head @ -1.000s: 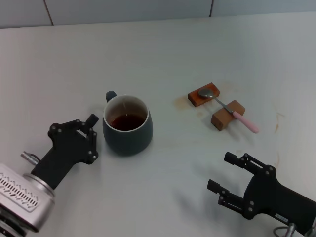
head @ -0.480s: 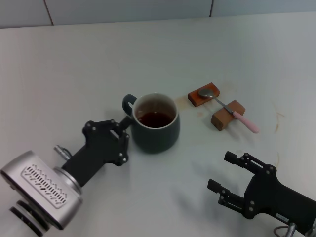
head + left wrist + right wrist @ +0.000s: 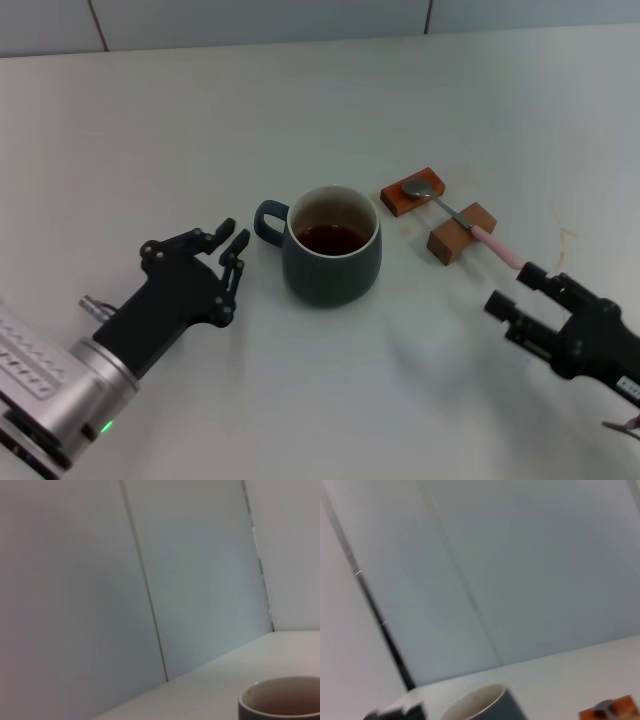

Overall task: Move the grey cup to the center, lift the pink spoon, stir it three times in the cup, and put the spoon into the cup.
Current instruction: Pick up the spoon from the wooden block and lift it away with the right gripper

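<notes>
The cup (image 3: pixel 331 246) is sitting upright near the middle of the table (image 3: pixel 300 110), holding dark liquid, with its handle pointing toward the left gripper (image 3: pixel 228 262), which is hovering just beside that handle with its fingers nearly closed and gripping nothing. The spoon (image 3: pixel 462 221) is lying across two wooden blocks (image 3: pixel 437 214) to the cup's right, bowl on the far block and pink handle sticking out past the near one. The right gripper (image 3: pixel 518 290) is hanging open just short of the handle's tip.

Matte black left gripper (image 3: pixel 232 262) on a silver ribbed wrist; right gripper (image 3: pixel 515 293) all black.
</notes>
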`<state>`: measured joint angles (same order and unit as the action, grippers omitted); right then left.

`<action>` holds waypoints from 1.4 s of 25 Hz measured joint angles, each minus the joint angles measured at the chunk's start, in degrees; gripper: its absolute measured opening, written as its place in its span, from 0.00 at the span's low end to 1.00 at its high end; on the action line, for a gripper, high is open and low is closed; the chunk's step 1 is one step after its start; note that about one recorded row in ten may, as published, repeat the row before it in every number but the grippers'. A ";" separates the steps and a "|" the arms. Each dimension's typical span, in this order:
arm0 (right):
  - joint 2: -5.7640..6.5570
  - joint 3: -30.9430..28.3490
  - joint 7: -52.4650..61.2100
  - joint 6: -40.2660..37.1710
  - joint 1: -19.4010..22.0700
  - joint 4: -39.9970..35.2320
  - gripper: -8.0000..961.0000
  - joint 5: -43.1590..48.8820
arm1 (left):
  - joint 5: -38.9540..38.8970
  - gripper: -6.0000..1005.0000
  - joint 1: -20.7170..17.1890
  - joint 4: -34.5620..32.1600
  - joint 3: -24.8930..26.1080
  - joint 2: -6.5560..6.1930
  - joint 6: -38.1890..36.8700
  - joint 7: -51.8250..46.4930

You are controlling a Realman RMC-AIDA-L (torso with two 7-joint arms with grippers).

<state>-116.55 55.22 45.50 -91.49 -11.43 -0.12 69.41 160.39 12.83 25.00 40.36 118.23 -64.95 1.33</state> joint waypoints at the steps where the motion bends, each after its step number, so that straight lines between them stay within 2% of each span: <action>1: 0.00 0.00 0.00 0.00 0.00 0.00 0.77 0.00 | 1.07 0.10 0.61 -1.74 -0.05 -0.32 -1.51 -3.22; 3: 0.05 -1.04 1.82 0.45 0.07 -0.15 0.77 0.00 | 2.10 0.15 1.20 -3.25 -0.17 -0.53 -2.95 -5.70; 7: 0.31 -3.15 11.59 3.39 0.07 -1.32 0.77 -0.02 | 5.06 0.26 3.94 -11.92 -0.96 -0.40 -12.40 -12.13; 9: 0.41 -3.67 19.25 6.34 -0.10 -3.05 0.77 -0.03 | 5.18 0.31 5.15 -15.15 -3.47 -0.20 -15.32 -13.26; 14: 0.31 -3.20 25.53 9.80 -1.38 -4.52 0.77 0.42 | 5.19 0.45 5.97 -16.62 -5.53 -0.01 -15.12 -12.81; 24: -0.44 -2.23 26.21 13.27 -3.81 -4.94 0.77 0.80 | 5.19 0.74 5.88 -16.76 -5.69 -0.02 -14.92 -12.55; 29: -0.88 -1.73 26.30 14.91 -4.68 -4.99 0.76 0.82 | 5.19 0.86 5.92 -16.79 -5.73 -0.02 -14.88 -12.48; 35: -0.97 -1.60 26.56 16.09 -5.18 -4.99 0.75 0.83 | 5.19 0.85 5.76 -16.83 -5.74 -0.02 -15.06 -12.46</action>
<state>-117.52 53.63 72.06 -75.40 -16.61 -5.11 70.24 165.59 18.60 8.17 34.62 118.21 -80.01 -11.13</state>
